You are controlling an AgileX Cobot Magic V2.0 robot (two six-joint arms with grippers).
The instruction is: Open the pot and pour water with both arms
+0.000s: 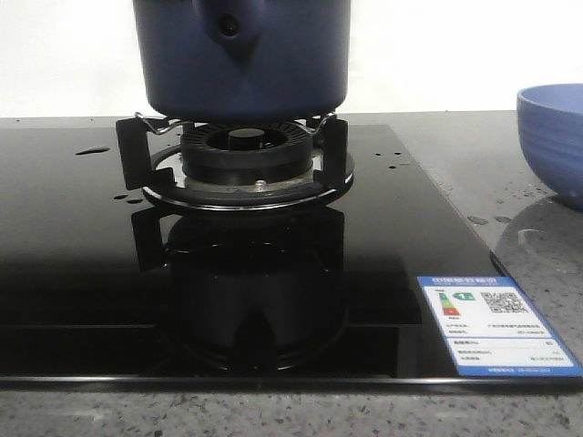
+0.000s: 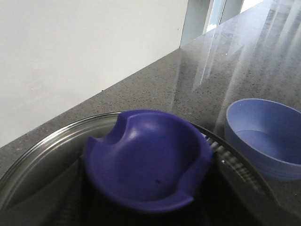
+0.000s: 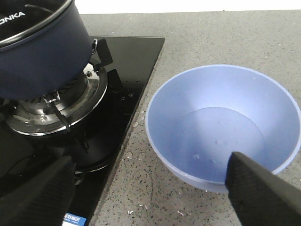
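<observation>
The black glass hob fills most of the front view, set into a speckled grey stone counter with a plain white wall behind; water droplets dot both glass and stone. On the burner's pan support sits the pot, dark navy and straight-sided, its stubby holed knob facing the camera; in the right wrist view its rim shows, and the lid seems to be still on it. That lid is glass with a metal band, and the left wrist camera looks down on its purple scooped knob from close above (the left gripper's own fingers are a dark blur at the bottom of the frame, but whether it is closed on the knob I cannot tell).

Off the hob's right edge stands the lighter blue bowl, holding a little water, well apart from the pot. The right gripper hovers over the bowl's near side with its dark fingers spread wide, grasping nothing; the bowl lies just ahead of it, the pot further across to its left.

So the left arm is the nearer one for lifting the lid, the right for the bowl; lifting likely comes first.
</observation>
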